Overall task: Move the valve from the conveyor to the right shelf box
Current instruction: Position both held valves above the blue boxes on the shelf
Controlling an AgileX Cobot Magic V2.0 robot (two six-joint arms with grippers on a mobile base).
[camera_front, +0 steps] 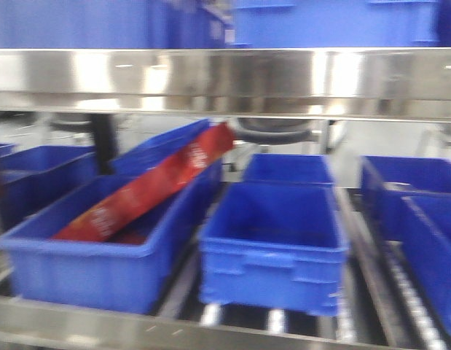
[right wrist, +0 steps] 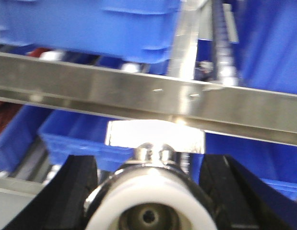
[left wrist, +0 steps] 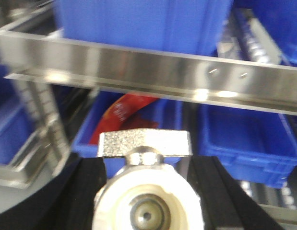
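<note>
**Task status.** Pick-up is complete, judged from the present state. The left pincer (left wrist: 148, 164) carries a valve (left wrist: 146, 194), and the right pincer (right wrist: 150, 165) carries a second valve (right wrist: 150, 191). Roller conveyor lanes are in view under the boxes. Both wrist views face the shelf from in front of its steel rail (left wrist: 148, 67), so I judge the transfer to be near its end. Neither valve has yet crossed the rail, and placement and release are not yet done.

**Target.** The front view shows several boxes on the lower level, among them:
- a left box (camera_front: 101, 262) with a red packet (camera_front: 148, 186) lying slantwise in it;
- a middle box (camera_front: 272, 240) with nothing visible inside;
- a right-hand box (camera_front: 429, 233), cut off by the frame edge.

I take the right-hand box as the destination. The pictures do not confirm this. All views are blurred.

**Pincer state.**
- Left pincer: the black fingers (left wrist: 86, 191) are closed partway and pinch the valve body from both sides. The white-capped port faces the camera and the silver handle lies crosswise on top.
- Right pincer: the same grip on the second valve, with the fingers (right wrist: 78, 187) pressed against its flanks and the handle uppermost.

Neither valve touches the shelf.
</note>
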